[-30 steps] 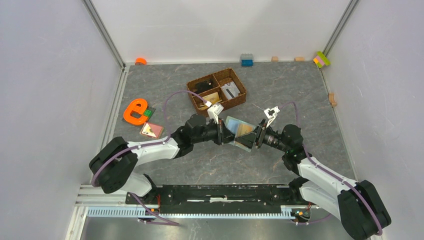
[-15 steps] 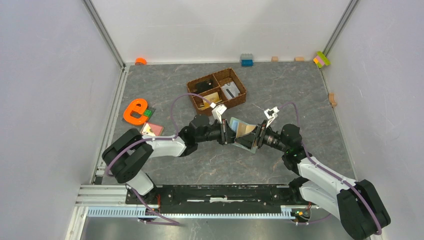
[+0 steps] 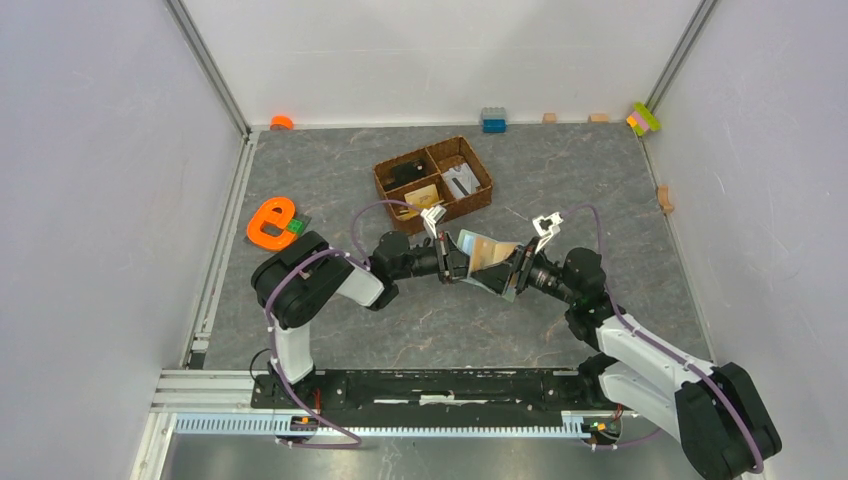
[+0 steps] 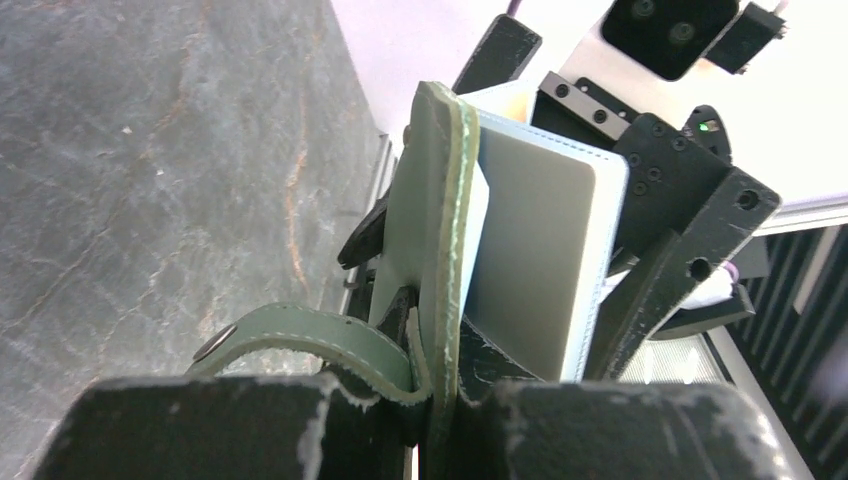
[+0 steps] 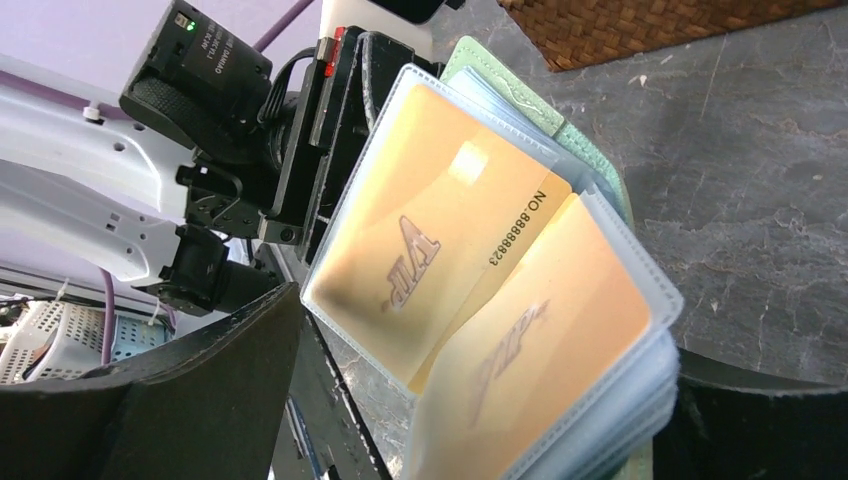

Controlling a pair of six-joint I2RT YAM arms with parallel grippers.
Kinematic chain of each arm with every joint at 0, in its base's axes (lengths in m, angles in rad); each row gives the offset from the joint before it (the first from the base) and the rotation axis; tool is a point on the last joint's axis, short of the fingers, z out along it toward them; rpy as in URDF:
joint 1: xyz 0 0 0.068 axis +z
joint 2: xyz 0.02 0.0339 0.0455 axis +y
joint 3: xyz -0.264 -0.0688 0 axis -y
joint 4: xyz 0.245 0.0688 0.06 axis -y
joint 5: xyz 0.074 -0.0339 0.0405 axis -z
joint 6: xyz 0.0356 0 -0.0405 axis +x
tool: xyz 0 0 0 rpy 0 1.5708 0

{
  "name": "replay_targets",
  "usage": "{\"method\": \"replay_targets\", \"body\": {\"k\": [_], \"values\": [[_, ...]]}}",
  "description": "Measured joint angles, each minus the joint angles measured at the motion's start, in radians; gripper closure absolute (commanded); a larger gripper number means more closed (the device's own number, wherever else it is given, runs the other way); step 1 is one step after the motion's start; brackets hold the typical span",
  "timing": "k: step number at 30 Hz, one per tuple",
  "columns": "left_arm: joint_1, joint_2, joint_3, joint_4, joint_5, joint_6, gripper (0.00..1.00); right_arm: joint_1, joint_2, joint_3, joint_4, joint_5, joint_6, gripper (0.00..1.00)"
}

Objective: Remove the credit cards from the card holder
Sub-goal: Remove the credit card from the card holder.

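- We count one green card holder (image 3: 468, 247).
- We count two yellow cards in it: the top card (image 5: 420, 235) and the lower card (image 5: 545, 345).
- We count one brown basket (image 3: 479, 165).
- We count one orange letter e (image 3: 268, 224).
- We count one blue block (image 3: 493, 121).

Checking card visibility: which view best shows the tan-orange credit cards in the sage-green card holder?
Right wrist: tan-orange credit cards face it, print readable. Top external shows a tan patch; left wrist only the edge of the sage-green card holder.
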State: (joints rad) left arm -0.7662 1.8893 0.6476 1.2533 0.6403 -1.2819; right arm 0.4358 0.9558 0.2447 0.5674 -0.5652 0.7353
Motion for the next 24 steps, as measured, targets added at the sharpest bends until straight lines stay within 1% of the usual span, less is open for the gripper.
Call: {"method": "replay_targets", "body": {"k": [7,9,11,13,15,24], "values": [[0.007,0.001,0.0,0.081,0.02,-0.054,0.98,0.0,-0.042,0.0,0.019,0.001,0.001,0.12],[0.007,0.001,0.0,0.094,0.023,-0.06,0.98,0.001,-0.055,0.0,0.018,0.003,0.0,0.17],[0.007,0.001,0.0,0.107,0.025,-0.063,0.98,0.001,-0.067,0.0,0.016,0.01,0.0,0.25],[0.008,0.001,0.0,0.118,0.027,-0.064,0.98,0.0,-0.078,0.0,0.01,0.022,-0.003,0.31],[0.009,0.0,-0.002,0.126,0.034,-0.064,0.98,0.0,-0.085,0.0,-0.002,0.032,-0.003,0.35],[0.02,-0.011,-0.035,0.139,0.042,-0.064,0.98,-0.021,-0.145,0.0,-0.068,0.074,-0.004,0.45]]}}
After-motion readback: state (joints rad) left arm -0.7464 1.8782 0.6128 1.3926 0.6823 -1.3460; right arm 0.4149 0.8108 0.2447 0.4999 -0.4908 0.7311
